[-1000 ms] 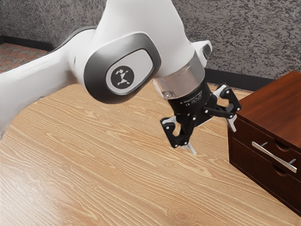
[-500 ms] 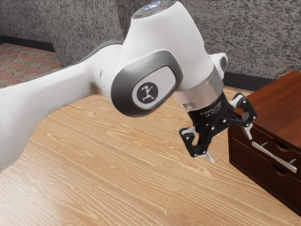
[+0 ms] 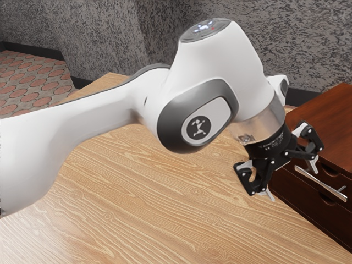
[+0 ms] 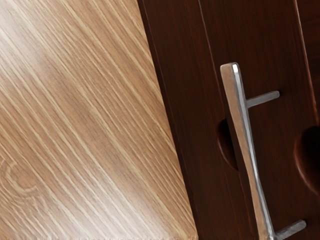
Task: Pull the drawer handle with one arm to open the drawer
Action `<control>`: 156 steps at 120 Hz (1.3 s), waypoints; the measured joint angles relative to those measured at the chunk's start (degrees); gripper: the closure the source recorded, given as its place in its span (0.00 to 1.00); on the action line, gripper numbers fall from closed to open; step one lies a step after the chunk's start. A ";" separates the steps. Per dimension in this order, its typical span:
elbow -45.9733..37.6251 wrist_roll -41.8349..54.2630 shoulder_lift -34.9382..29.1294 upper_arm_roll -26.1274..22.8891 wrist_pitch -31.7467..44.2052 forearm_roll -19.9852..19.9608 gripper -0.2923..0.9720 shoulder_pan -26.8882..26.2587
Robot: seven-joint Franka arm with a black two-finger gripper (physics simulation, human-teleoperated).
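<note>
A dark wooden cabinet (image 3: 325, 118) stands at the exterior view's right, its drawer front (image 3: 308, 199) flush with the body. A silver bar handle (image 3: 323, 184) runs across that front. My black gripper (image 3: 292, 180) is open and hangs just in front of the cabinet's near corner. One finger is over the drawer front above the handle's near end, the other off the corner above the table. Nothing is held. In the wrist view the handle (image 4: 246, 150) stands on two posts over the drawer front (image 4: 195, 100), close ahead of my hand.
The cabinet rests on a light wooden table (image 3: 137, 187), seen too as the table (image 4: 75, 125) beside the cabinet. My white arm (image 3: 198, 110) reaches across the table from the exterior view's left. A speckled grey wall (image 3: 110, 33) stands behind.
My arm has swung toward the exterior view's right and lowered, carrying the open gripper from mid-table up to the cabinet's front corner by the handle. The drawer has not moved.
</note>
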 joint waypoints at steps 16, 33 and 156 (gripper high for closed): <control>0.13 -0.15 1.03 0.10 1.76 -0.04 0.28 -0.32; 0.91 -0.23 2.30 0.40 3.24 0.01 0.32 -0.14; 1.79 -0.45 6.49 0.40 7.89 -0.03 0.47 -0.21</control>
